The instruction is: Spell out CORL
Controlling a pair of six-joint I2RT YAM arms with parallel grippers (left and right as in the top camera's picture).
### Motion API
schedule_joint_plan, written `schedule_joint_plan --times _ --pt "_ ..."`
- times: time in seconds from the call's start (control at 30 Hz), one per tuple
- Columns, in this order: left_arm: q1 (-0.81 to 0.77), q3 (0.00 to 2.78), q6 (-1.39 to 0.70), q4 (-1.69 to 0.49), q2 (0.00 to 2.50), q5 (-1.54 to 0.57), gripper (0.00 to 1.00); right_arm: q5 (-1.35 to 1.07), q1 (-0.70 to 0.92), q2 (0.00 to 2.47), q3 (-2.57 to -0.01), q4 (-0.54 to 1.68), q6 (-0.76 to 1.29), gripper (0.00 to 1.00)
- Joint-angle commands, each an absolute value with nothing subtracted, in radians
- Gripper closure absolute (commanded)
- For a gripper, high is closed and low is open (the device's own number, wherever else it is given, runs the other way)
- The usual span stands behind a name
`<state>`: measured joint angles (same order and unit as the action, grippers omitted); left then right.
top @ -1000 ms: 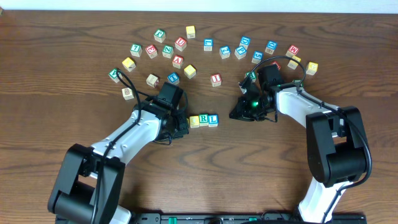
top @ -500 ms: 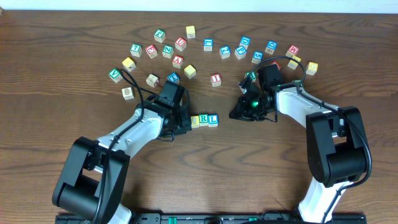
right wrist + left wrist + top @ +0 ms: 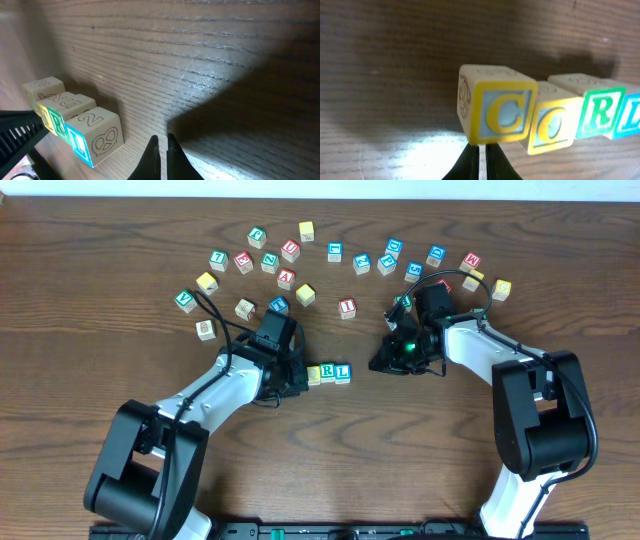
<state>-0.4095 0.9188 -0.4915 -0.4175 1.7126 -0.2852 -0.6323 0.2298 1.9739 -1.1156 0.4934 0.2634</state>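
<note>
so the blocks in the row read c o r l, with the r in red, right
No, the R block is green, not red; the left wrist view shows it. The row does read C O R L.

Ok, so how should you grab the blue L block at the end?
Come straight down from above and pinch the L block on the two faces that run along the row. The R block sits right against one side, so nothing likely squeezes in there; those two faces are bare.
</note>
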Motion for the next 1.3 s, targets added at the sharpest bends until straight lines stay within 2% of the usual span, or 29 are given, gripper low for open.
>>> schedule_joint_plan --times 0.0,0.3,0.57,0.87,1.27 --pt "-0.411 0.957 -0.437 -0.439 1.652 -0.299 0.92 -0.634 0.237 1.975 -1.109 0.501 0.284 0.99" --pt "-0.336 0.995 -0.406 -0.618 1.528 -0.296 0.92 -0.533 0.269 1.908 -1.109 0.57 0.301 0.99" --pt "-0.238 1.126 -0.255 -0.838 1.515 -0.296 0.93 -0.464 0.349 1.863 -1.109 0.583 0.345 0.99" --pt "-0.179 1.154 -0.213 -0.848 1.516 -0.295 0.93 -0.393 0.414 1.86 -1.109 0.583 0.401 0.98" --pt "-0.146 1.154 -0.213 -0.826 1.516 -0.295 0.92 -0.395 0.433 1.86 -1.109 0.551 0.429 0.92"
